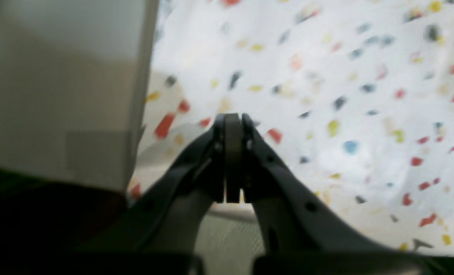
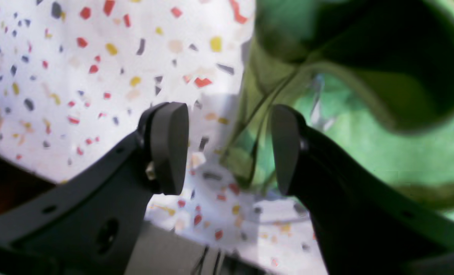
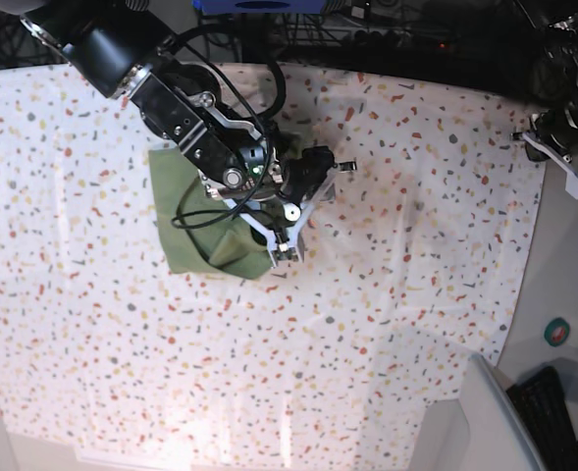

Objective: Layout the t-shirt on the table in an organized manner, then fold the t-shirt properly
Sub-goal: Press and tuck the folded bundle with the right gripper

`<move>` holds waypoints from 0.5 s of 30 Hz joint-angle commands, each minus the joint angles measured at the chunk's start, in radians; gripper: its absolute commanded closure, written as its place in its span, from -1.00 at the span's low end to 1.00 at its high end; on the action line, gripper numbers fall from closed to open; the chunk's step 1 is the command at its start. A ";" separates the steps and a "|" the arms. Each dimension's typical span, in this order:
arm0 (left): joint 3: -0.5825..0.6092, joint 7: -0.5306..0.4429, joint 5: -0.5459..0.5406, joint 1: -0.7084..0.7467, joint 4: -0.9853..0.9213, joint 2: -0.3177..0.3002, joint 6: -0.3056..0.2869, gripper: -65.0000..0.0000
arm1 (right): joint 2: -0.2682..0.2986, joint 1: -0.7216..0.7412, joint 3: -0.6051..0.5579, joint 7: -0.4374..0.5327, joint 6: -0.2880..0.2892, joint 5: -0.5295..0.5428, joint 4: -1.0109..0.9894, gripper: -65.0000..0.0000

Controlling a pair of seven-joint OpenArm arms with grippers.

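In the left wrist view, the left gripper [image 1: 232,152] had its jaws pressed together on nothing, above the speckled table [image 1: 345,95] beside a plain pale panel [image 1: 59,95]; no garment appeared there.

The right wrist view showed the right gripper [image 2: 227,149] with jaws spread and nothing between them, over the edge of the olive t-shirt [image 2: 364,133], whose opening gaped dark.

From the base view, the t-shirt [image 3: 185,211] lay bunched left of the table's centre, partly under the right arm [image 3: 171,88], its orientation unclear. No writing was legible.
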 commanded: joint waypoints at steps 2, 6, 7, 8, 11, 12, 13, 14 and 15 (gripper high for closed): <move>-0.016 -0.013 -0.017 -0.006 -0.009 -0.037 -0.005 1.00 | 0.021 0.005 -0.026 -0.050 0.000 0.010 0.127 0.12; -0.018 -0.014 -0.017 0.003 -0.027 -0.054 -0.005 1.00 | 0.107 -0.069 0.035 -0.095 -0.023 0.002 0.394 0.56; -0.018 -0.014 -0.017 0.004 -0.027 -0.054 -0.005 1.00 | 0.116 -0.084 0.079 -0.095 -0.054 0.002 0.423 0.78; -0.019 -0.014 -0.017 0.004 -0.027 -0.054 -0.005 1.00 | 0.119 -0.092 0.124 -0.087 -0.078 0.002 0.427 1.00; -0.018 -0.014 -0.017 0.004 -0.025 -0.054 -0.007 1.00 | 0.125 -0.095 0.234 -0.030 -0.095 0.002 0.355 1.00; -0.018 -0.014 -0.017 0.004 -0.025 -0.054 -0.007 1.00 | 0.125 -0.095 0.264 -0.006 -0.094 0.002 0.322 1.00; -0.018 -0.014 -0.017 0.004 -0.025 -0.053 -0.007 1.00 | 0.127 -0.092 0.282 0.014 -0.094 0.002 0.283 1.00; -0.018 -0.014 -0.017 0.003 -0.025 -0.053 -0.007 1.00 | 0.127 -0.081 0.287 0.031 -0.094 0.002 0.245 1.00; -0.018 -0.014 -0.017 0.001 -0.025 -0.051 -0.007 1.00 | 0.127 -0.065 0.283 0.045 -0.094 0.002 0.205 1.00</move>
